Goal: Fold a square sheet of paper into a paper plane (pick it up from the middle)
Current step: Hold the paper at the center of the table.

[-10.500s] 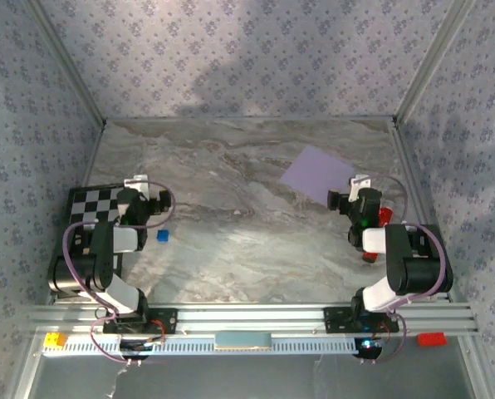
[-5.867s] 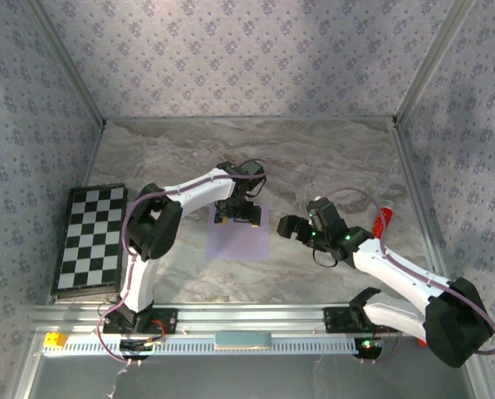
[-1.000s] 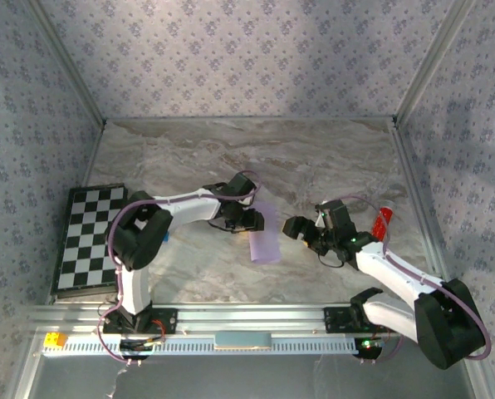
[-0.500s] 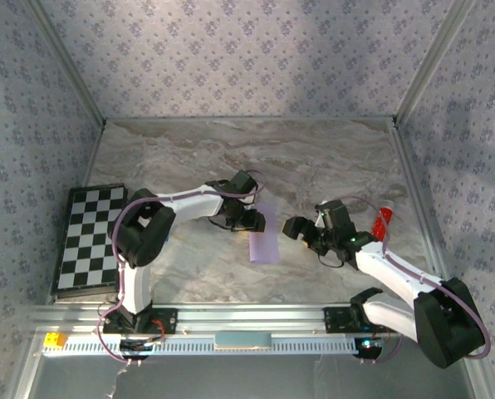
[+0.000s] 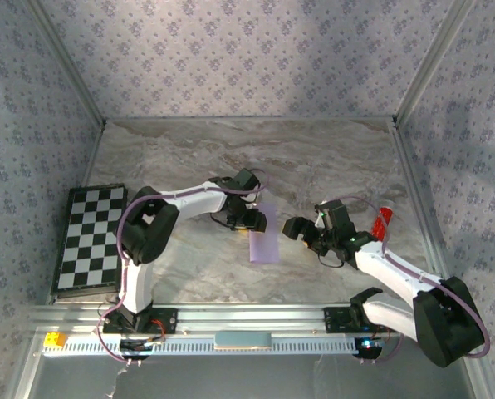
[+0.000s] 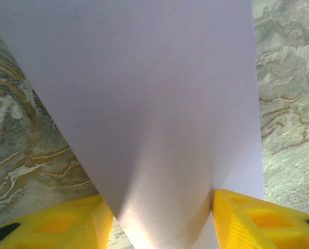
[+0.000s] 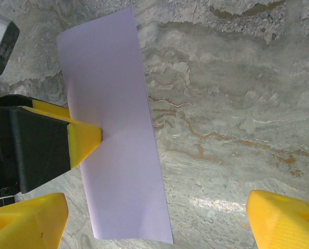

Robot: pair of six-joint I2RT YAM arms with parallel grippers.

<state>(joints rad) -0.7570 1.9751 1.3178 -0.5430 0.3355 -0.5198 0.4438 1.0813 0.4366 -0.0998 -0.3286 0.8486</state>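
Paper point(image 5: 263, 239) doubled into narrow strip; my left gripper point(image 5: 251, 220) is at its middle, right gripper point(image 5: 292, 226) gapes empty just right of it. I judge nose, wing folds not yet done.

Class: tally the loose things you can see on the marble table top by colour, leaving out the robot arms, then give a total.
Lilac: 1, sheet of paper
Black-and-white: 1, chequered board
Red: 1, small object
Total: 3

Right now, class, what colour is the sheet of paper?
Plain pale lilac; the square sheet of paper shows best in the right wrist view.
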